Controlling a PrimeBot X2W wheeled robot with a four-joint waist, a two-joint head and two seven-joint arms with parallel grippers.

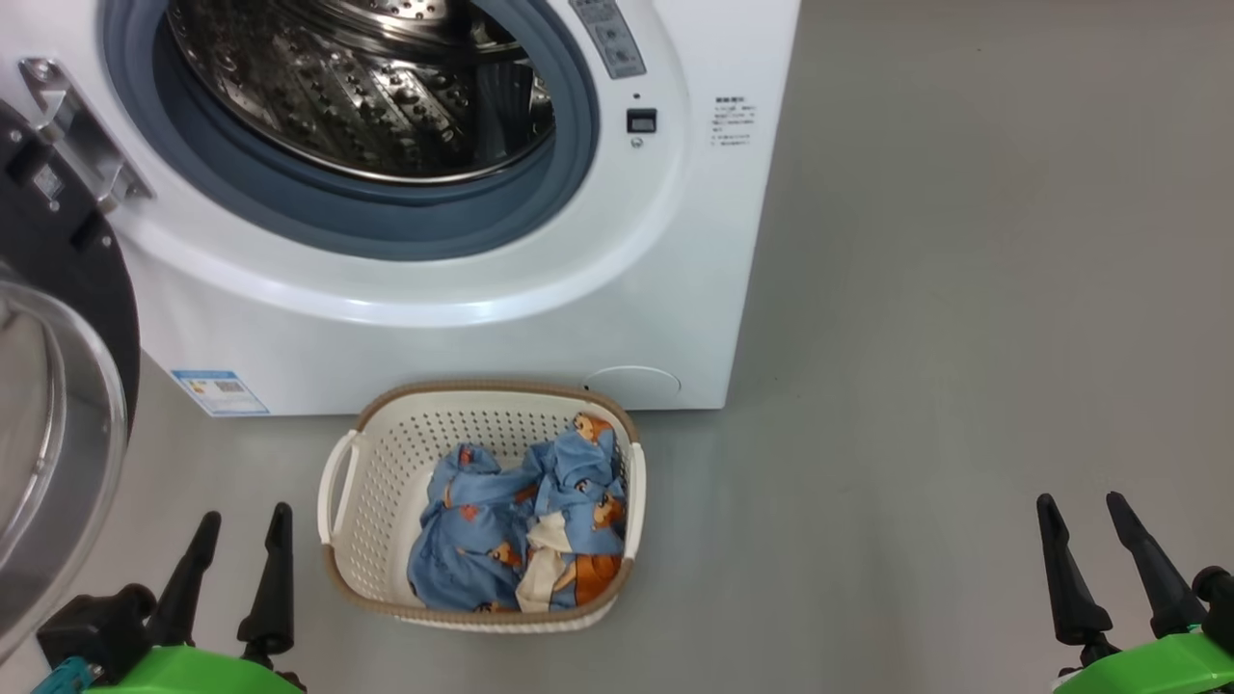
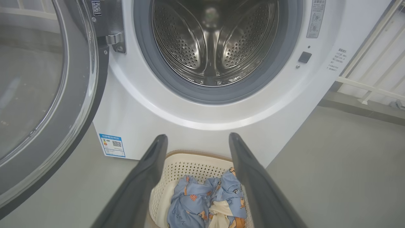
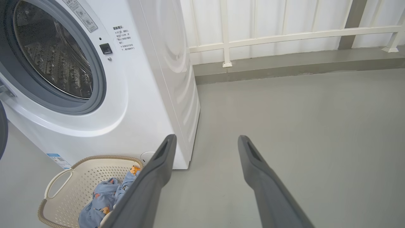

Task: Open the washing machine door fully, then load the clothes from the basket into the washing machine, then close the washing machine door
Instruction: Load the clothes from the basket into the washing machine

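Observation:
The white washing machine stands ahead with its steel drum exposed. Its door, black-rimmed with a bulging glass bowl, is swung wide to the left. On the floor in front sits the cream basket holding the blue bear-print clothes. My left gripper is open, just left of the basket, nothing between its fingers. Far to the right, over bare floor, my right gripper is open too. The left wrist view looks over the basket and clothes toward the drum.
Grey floor spreads to the right of the machine. A white railing and a low kerb run along the far wall behind it. The open door takes up the space left of my left arm.

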